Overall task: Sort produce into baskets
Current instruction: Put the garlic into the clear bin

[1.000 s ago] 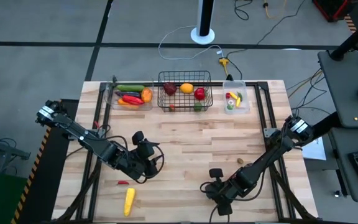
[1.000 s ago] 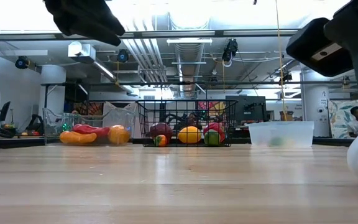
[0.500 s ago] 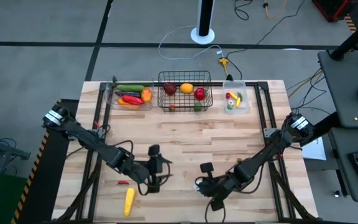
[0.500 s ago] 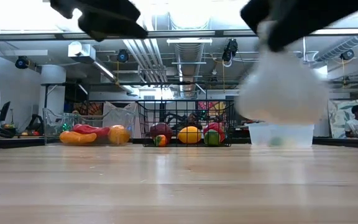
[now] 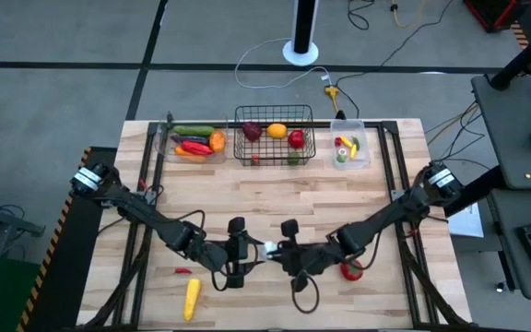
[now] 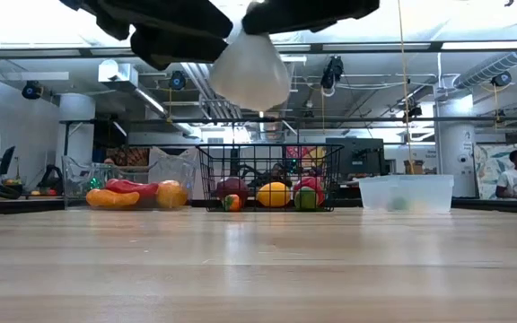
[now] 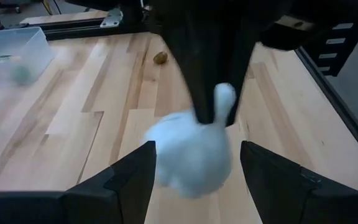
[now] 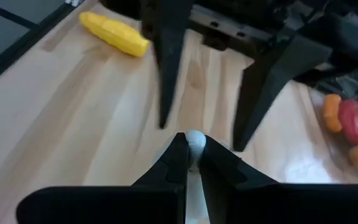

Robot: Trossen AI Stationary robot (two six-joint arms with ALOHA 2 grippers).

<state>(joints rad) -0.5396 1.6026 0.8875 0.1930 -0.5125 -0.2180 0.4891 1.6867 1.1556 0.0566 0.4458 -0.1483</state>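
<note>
Grey floor [image 5: 81,55] with strewn cables [image 5: 275,60]; exposed ceiling pipes [image 6: 240,76]; bright overhead lights [image 6: 115,70].

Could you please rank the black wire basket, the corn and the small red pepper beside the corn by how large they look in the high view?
1. The black wire basket, clearly largest.
2. The corn, a long yellow cob near the table's front edge.
3. The small red pepper, a thin sliver beside the corn, smallest.
</note>
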